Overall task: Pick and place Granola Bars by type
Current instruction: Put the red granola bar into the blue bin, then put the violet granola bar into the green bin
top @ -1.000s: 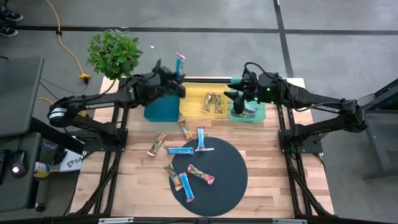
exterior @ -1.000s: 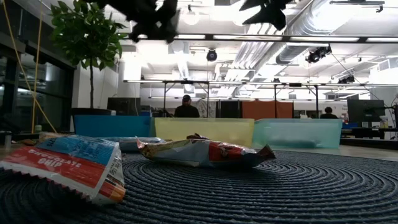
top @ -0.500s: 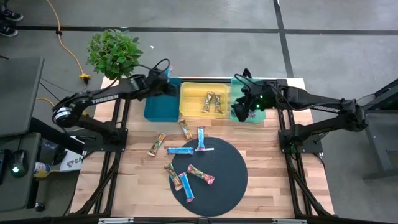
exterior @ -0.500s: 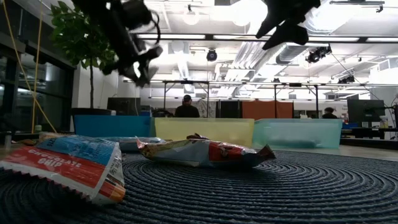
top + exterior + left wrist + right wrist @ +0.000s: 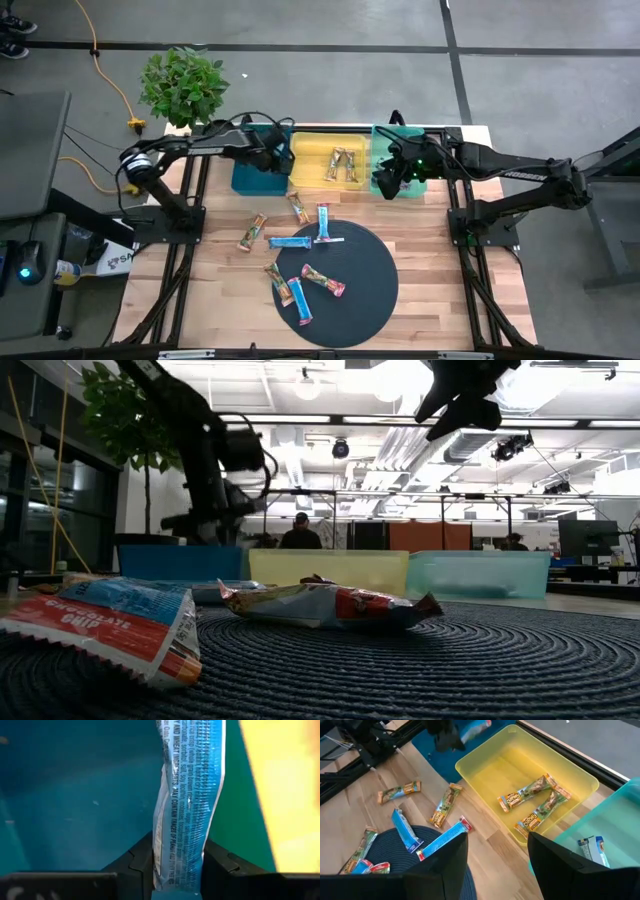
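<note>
My left gripper (image 5: 274, 152) is low over the teal tray (image 5: 245, 178), shut on a blue granola bar (image 5: 190, 795). My right gripper (image 5: 388, 178) hangs open above the seam between the yellow tray (image 5: 310, 172) and the green tray (image 5: 412, 188), touching nothing. Two tan bars (image 5: 535, 802) lie flat in the yellow tray, and at least two bars lie in the green tray. Loose on the wood are tan bars (image 5: 253, 232) (image 5: 298, 207) and blue bars (image 5: 323, 222) (image 5: 291, 242). Three more bars (image 5: 300, 290) lie on the round dark mat. My left gripper pinches the blue bar between its two fingers (image 5: 142, 862), near one end of the wrapper (image 5: 177, 865). The bar runs forward along the fingers, out past their tips, over the teal tray's floor. Whether its far end touches the tray I cannot tell.
The three trays stand side by side along the far edge. A potted plant (image 5: 183, 85) stands at the far left corner. The round dark mat (image 5: 365, 290) covers the near middle of the table. Bare wood shows to the left and right of it.
My left gripper has come down from high above the far edge into the teal tray, tipping over as it came. The blue bar, which stuck up above it, now points down into the tray. My right gripper has drifted slightly toward the near edge.
</note>
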Available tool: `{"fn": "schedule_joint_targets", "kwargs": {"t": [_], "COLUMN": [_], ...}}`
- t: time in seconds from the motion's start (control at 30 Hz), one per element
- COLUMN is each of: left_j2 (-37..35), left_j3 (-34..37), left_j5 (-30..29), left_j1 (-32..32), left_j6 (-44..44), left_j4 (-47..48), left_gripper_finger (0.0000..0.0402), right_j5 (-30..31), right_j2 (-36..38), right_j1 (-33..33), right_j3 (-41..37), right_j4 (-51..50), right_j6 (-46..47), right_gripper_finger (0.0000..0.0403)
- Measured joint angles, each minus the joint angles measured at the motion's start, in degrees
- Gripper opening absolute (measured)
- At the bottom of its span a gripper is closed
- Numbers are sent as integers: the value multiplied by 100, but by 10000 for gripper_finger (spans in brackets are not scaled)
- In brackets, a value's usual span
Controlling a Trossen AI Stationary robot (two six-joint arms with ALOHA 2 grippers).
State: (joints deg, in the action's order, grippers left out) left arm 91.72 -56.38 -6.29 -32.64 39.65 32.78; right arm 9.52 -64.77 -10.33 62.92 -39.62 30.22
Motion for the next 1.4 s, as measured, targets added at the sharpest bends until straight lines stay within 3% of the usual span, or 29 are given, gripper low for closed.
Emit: {"fn": "schedule_joint_targets", "kwargs": {"t": [0.37,0.87,1.2,1.4], "left_j2": [407,261,-569,-1431], "left_j3": [0,-2,-2,-1], "left_j5": [293,534,396,1009], "left_j1": [2,2,2,10], "left_j6": [-25,-371,-807,-1246], "left_j4": [17,51,169,62], "left_gripper_finger": [121,218,230,230], "right_j5": [-14,-21,33,45], "right_j2": [-2,-2,-2,-2], "right_j1": [0,0,0,0], "right_j3": [0,0,0,0], "right_j4": [-2,-4,-108,-260], "right_j6": [0,-19,-21,-97], "right_gripper_finger": [191,191,191,191]}}
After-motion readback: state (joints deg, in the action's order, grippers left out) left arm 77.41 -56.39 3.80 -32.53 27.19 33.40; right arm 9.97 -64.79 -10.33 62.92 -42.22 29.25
